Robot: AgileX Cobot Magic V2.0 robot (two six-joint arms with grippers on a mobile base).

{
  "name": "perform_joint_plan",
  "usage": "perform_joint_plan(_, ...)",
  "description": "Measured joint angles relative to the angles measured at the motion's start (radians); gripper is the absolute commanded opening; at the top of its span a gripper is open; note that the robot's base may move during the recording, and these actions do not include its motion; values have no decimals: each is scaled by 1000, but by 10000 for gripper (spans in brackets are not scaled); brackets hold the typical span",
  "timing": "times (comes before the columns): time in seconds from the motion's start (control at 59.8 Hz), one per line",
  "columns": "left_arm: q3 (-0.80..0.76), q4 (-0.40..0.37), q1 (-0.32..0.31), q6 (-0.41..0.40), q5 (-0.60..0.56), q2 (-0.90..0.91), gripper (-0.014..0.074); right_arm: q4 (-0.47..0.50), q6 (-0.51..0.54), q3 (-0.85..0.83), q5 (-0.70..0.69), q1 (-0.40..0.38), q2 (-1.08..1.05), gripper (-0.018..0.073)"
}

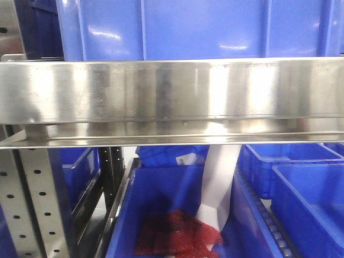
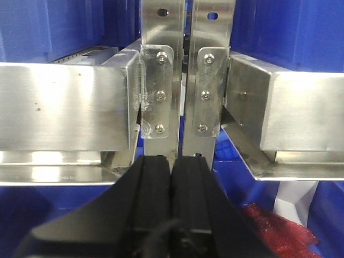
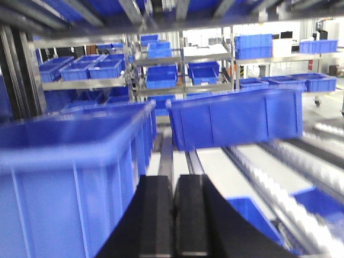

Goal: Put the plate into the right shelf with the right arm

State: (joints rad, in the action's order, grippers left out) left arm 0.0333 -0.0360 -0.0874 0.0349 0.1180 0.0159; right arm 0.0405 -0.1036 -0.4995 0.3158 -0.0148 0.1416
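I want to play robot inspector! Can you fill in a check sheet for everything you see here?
Surface: shiny steel shelf lip crosses the front view; roller track in the right wrist view.
Job's things: plate nothing seen; the steel shelf is in view.
Clutter: red mesh bag and white sheet inside a blue bin.
Grippers: left pincer shut, empty; right pincer shut, empty.
Cables: nothing seen.
Surroundings: perforated uprights, more blue bins on far racks.
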Motion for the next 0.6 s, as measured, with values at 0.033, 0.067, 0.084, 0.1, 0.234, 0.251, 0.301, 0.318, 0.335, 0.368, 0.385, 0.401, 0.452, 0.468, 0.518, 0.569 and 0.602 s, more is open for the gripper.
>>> perform_joint_plan(0.033,0,0,0,0,0,0,-47,-1,0,30,0,0,-24,56)
perform_joint_plan(0.067,0,0,0,0,0,0,-47,-2,-2,60,0,0,-53,56)
perform_joint_plan(0.084,0,0,0,0,0,0,-47,-2,-2,83,-3,0,-64,56)
perform_joint_plan(0.1,0,0,0,0,0,0,-47,-2,-2,98,-4,0,-80,56)
perform_joint_plan(0.234,0,0,0,0,0,0,-47,-2,-2,238,-45,0,-148,56)
perform_joint_plan(0.251,0,0,0,0,0,0,-47,-2,-2,251,-52,0,-150,56)
perform_joint_plan(0.301,0,0,0,0,0,0,-47,-2,-2,289,-72,2,-153,56)
perform_joint_plan(0.318,0,0,0,0,0,0,-47,-2,-2,299,-78,2,-153,56)
perform_joint_plan(0.335,0,0,0,0,0,0,-47,-2,-2,308,-84,5,-153,56)
perform_joint_plan(0.368,0,0,0,0,0,0,-47,-2,-2,329,-99,9,-153,56)
perform_joint_plan(0.385,0,0,0,0,0,0,-47,-2,-2,337,-109,13,-153,56)
perform_joint_plan(0.401,0,0,0,0,0,0,-47,-2,-2,344,-115,16,-153,56)
perform_joint_plan(0.452,0,0,0,0,0,0,-47,-2,-2,367,-140,26,-153,56)
perform_joint_plan(0.468,0,0,0,0,0,0,-47,-2,-2,374,-147,28,-153,56)
perform_joint_plan(0.518,0,0,0,0,0,0,-47,-2,-2,395,-168,39,-153,56)
perform_joint_plan(0.569,0,0,0,0,0,0,-47,-2,-2,417,-195,52,-153,56)
perform_joint_plan(0.602,0,0,0,0,0,0,-47,-2,-2,434,-212,58,-153,56)
